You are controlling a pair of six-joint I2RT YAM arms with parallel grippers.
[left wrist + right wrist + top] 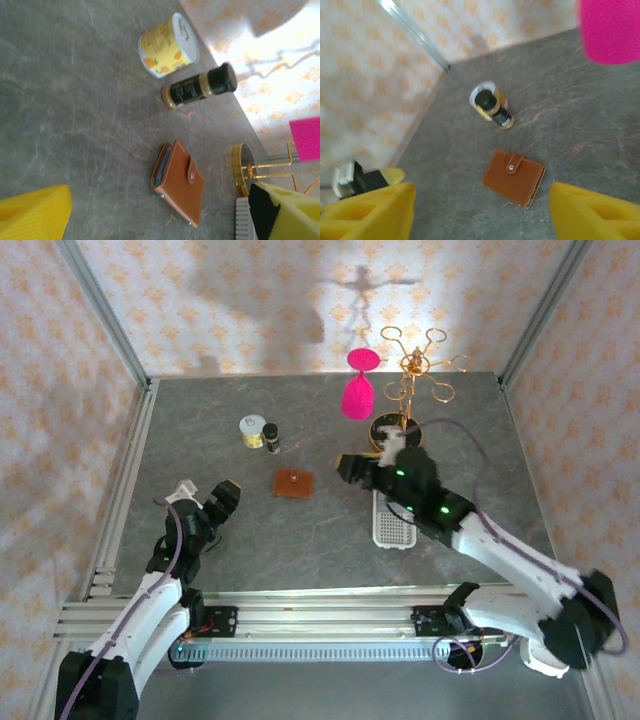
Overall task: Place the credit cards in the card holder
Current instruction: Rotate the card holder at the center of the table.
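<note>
The card holder [294,482] is a reddish-brown leather wallet lying shut and snapped on the grey table. In the left wrist view the card holder [179,183] shows a blue edge inside its fold. It lies ahead of both grippers, and the right wrist view has the card holder [514,177] between the yellow fingers [367,215]. My left gripper [205,498] is to its left, open and empty, off the table. My right gripper [365,465] is to its right, jaws apart with nothing between them. The credit cards show only as the blue edge in the card holder's fold.
A long white perforated tray [393,525] lies under my right arm. A yellow tin [252,430] and a dark bottle [271,438] stand behind the wallet. A pink glass [358,390] and a gold stand [410,370] are at the back right.
</note>
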